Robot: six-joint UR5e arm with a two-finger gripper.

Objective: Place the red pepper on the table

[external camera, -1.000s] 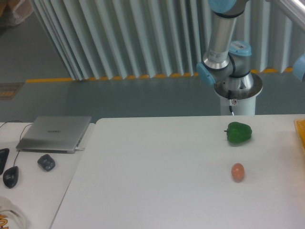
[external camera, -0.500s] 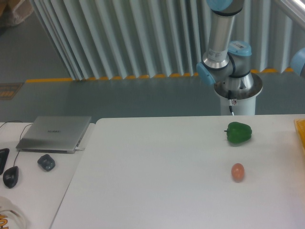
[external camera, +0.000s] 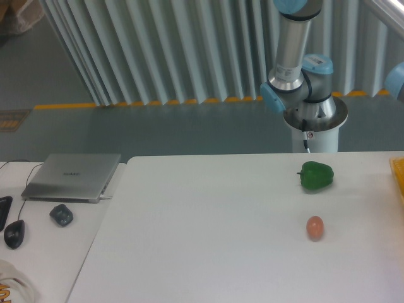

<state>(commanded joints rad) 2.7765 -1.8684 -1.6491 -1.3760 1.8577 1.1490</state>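
Observation:
The red pepper is out of view. The large white table (external camera: 208, 240) fills the lower middle and right of the camera view. Behind its far right edge stands the arm's base (external camera: 314, 123), and the arm's lower links (external camera: 291, 53) rise out of the top of the frame. The gripper itself is outside the frame. A light blue joint (external camera: 396, 81) shows at the right edge.
A green bell pepper (external camera: 315, 176) lies on the table at the far right, with a small orange-pink egg-shaped object (external camera: 315, 228) in front of it. A yellow item (external camera: 399, 177) pokes in at the right edge. On the left desk lie a laptop (external camera: 72, 177) and mice (external camera: 61, 215).
The arm's upright link has shifted very slightly; the objects on the table have not moved.

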